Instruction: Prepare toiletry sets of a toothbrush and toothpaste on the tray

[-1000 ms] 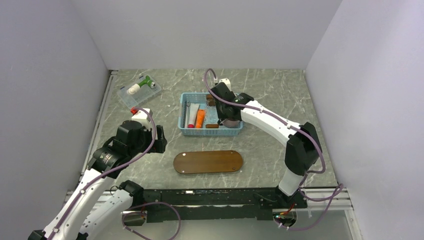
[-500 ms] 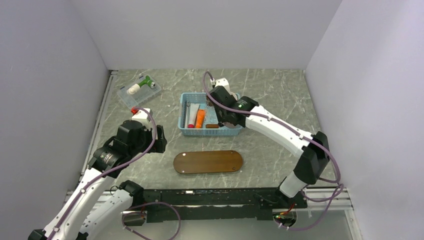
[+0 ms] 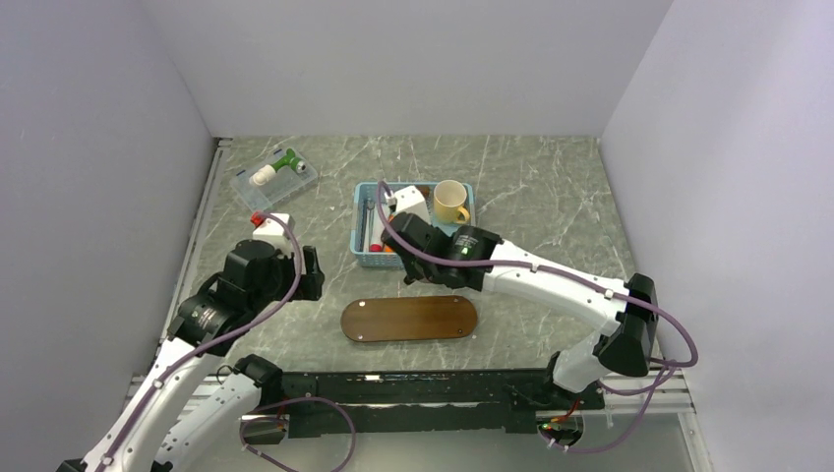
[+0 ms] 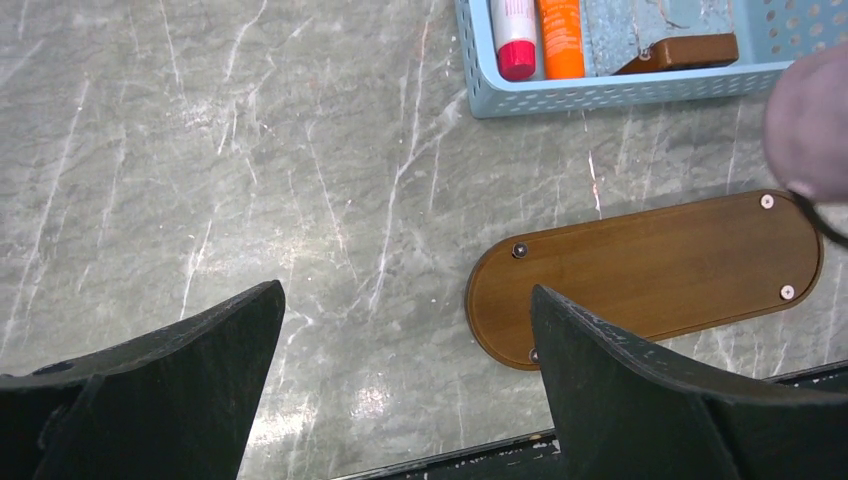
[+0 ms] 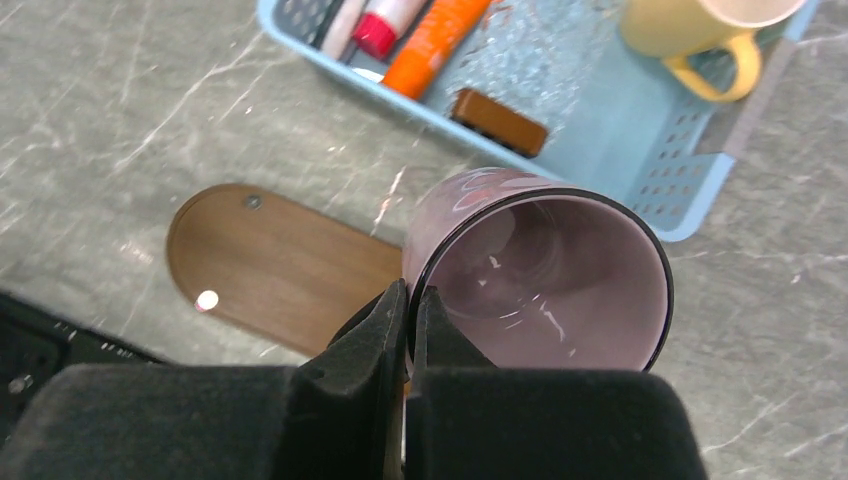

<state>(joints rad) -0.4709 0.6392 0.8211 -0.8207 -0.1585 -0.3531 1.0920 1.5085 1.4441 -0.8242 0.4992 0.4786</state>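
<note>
Gripping a mauve cup (image 5: 540,270) by its rim in the closed right pincer (image 5: 410,300)
Held above the bench (image 5: 100,120) between brown tray (image 5: 270,265), nearer, and blue basket (image 5: 640,150), farther, with orange toothpaste (image 5: 435,45) inside; left pincer (image 4: 405,293) spread wide, empty, well aside

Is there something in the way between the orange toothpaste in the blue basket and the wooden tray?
Yes. The near wall of the basket lies between the toothpaste and the tray, and the right pincer, shut on a purple cup, hangs over that gap.
</note>
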